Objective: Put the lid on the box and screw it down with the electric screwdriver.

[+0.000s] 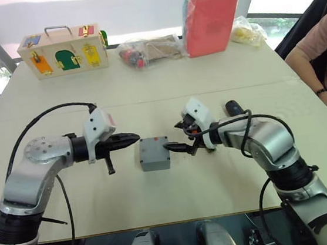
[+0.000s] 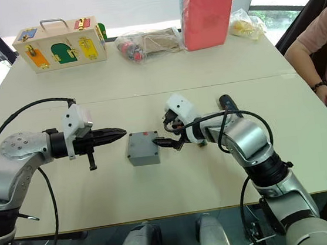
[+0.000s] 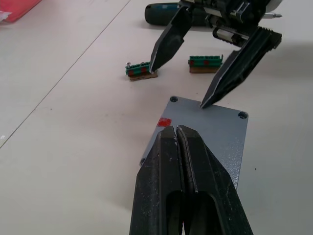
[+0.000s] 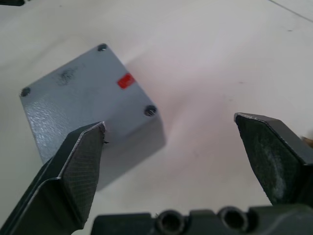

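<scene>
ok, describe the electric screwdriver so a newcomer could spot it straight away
On the pale table, look just behind the right pincer, on the side toward the seated person. The electric screwdriver lies flat there beside two small green terminal blocks. It is the only dark, pen-shaped cylinder nearby; the grey box is square.

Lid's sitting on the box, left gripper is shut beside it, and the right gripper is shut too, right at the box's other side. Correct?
Not quite. The right gripper is open, not shut: the right wrist view shows its two fingers spread wide, one near the edge of the lid. The rest holds: the lid sits on the box, and the left gripper is shut beside it.
</scene>
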